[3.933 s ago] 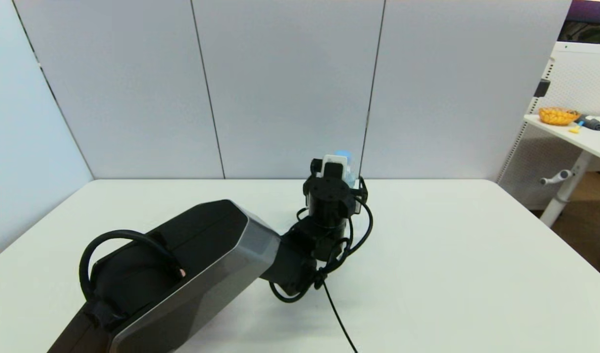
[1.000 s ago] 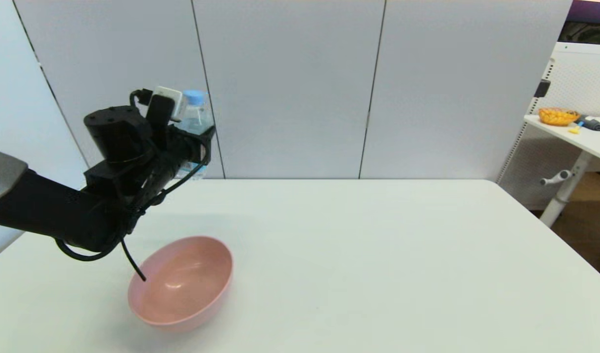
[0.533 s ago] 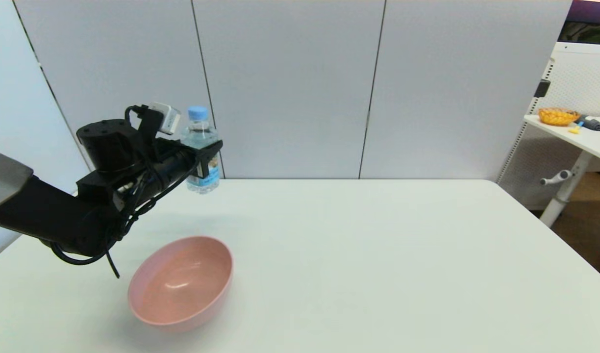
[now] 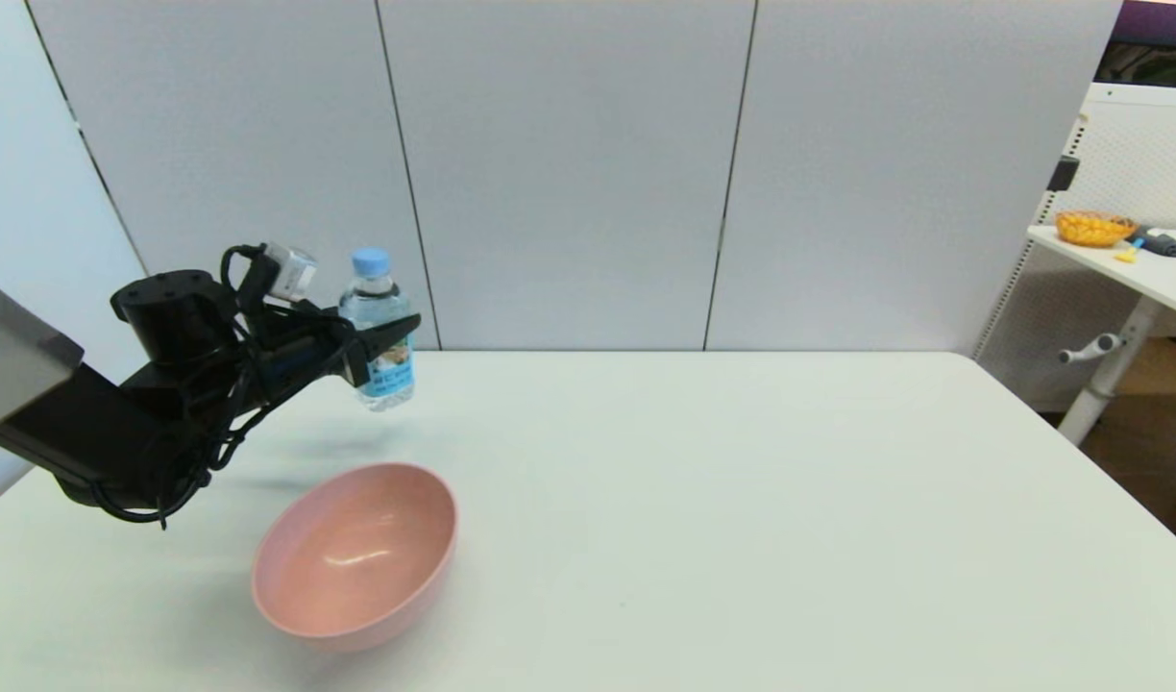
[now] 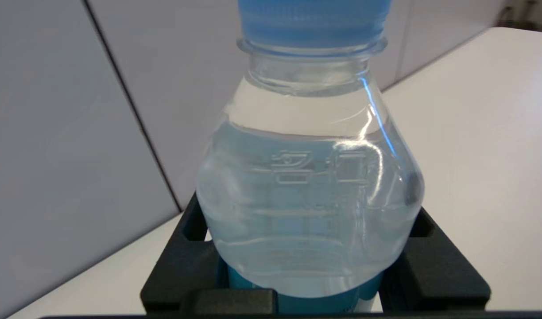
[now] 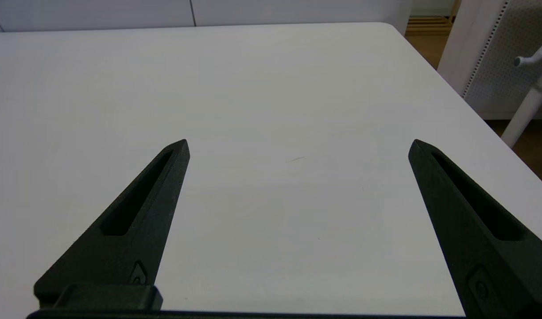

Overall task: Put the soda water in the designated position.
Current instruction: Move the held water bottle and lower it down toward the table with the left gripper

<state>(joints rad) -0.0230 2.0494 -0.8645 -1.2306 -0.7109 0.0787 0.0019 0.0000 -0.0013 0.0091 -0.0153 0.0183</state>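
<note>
Left gripper [image 4: 381,338]: clamped on the bottle's label, held above the table at far left.
Bottle [image 4: 379,329]: upright, blue cap up, its base clear of the table [image 4: 742,500], beyond the bowl.
Bowl [image 4: 355,553]: pink, upright, resting near left on the table.
Right gripper [image 6: 297,146]: fingers spread wide apart, holding nothing, over bare tabletop.

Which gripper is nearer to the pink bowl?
Left. The left gripper holds the soda water just behind the pink bowl; the right gripper, open, sees only bare table.
</note>
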